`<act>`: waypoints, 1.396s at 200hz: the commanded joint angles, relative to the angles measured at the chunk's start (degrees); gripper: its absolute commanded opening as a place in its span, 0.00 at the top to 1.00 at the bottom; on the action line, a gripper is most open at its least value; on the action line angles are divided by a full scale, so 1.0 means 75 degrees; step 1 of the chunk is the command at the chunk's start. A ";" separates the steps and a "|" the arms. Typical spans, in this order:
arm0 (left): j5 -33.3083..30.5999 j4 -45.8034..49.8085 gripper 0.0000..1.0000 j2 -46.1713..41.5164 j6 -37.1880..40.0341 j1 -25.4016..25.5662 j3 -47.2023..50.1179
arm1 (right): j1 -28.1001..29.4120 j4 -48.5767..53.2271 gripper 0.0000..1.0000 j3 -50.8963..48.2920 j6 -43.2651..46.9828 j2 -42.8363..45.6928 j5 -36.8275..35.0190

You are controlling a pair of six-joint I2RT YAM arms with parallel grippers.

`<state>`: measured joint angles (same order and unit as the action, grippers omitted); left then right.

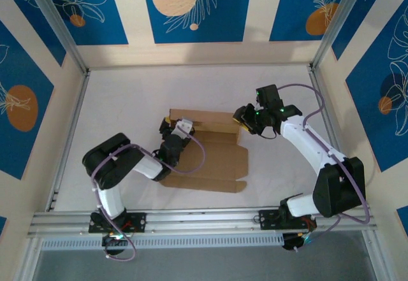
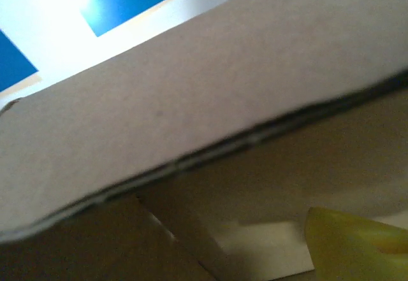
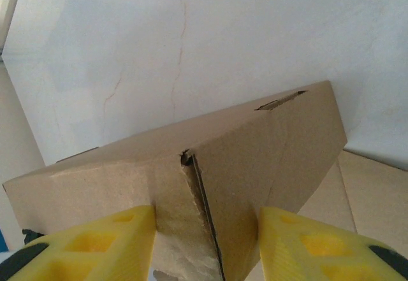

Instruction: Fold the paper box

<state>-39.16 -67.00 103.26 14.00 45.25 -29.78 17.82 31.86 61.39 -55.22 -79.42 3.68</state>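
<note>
From above, the left arm [image 1: 115, 166] rises from its base, bends at the elbow and reaches right, so the left gripper [image 1: 169, 127] sits at the left end of the paper box [image 1: 210, 166]. The right arm [image 1: 312, 144] folds up and leftward, bringing the right gripper [image 1: 242, 120] to the box's right end. The box lies mid-table [image 1: 127, 102], between the two grippers. Its raised far wall runs left to right, dipping slightly toward the right, and a flat panel spreads toward the arm bases. In the left wrist view, a blurred cardboard wall of the box [image 2: 191, 90] slants across at close range. One yellow finger [image 2: 357, 243] shows at the bottom right, and I cannot tell whether that gripper is spread or closed. In the right wrist view, the right gripper [image 3: 205, 220] pinches the box's upright end [image 3: 255, 147], with a yellow finger pressed against each side.
</note>
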 commanded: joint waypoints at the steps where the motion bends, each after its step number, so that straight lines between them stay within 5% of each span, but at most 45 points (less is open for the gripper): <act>1: 0.1503 0.0744 0.16 -0.0712 -0.0511 0.0028 0.0115 | 0.0007 0.0296 0.53 0.0297 0.0692 -0.0144 0.0401; 75: 0.3234 0.3900 0.08 -0.3001 -0.1574 -0.0314 0.0114 | -0.0115 0.0020 0.53 -0.0052 0.1127 -0.0153 0.0139; 105: 0.3109 0.5049 0.04 -0.3904 -0.1813 -0.0381 0.0068 | -0.0115 -0.0034 0.53 -0.0052 0.1134 -0.0134 0.0125; 212: 0.3284 0.6435 0.03 -0.3733 -0.2542 -0.0991 -0.0485 | -0.0290 -0.0468 0.52 -0.0034 0.1566 0.0092 0.0206; 279: 0.4042 0.7983 0.00 -0.5096 -0.2454 -0.1128 -0.0839 | -0.0622 -0.0574 0.50 -0.0064 0.1941 0.0206 0.0479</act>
<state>-11.16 -14.70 69.01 -4.45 37.60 -32.45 13.10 27.79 61.47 -42.74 -79.81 5.04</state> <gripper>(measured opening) 0.999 0.494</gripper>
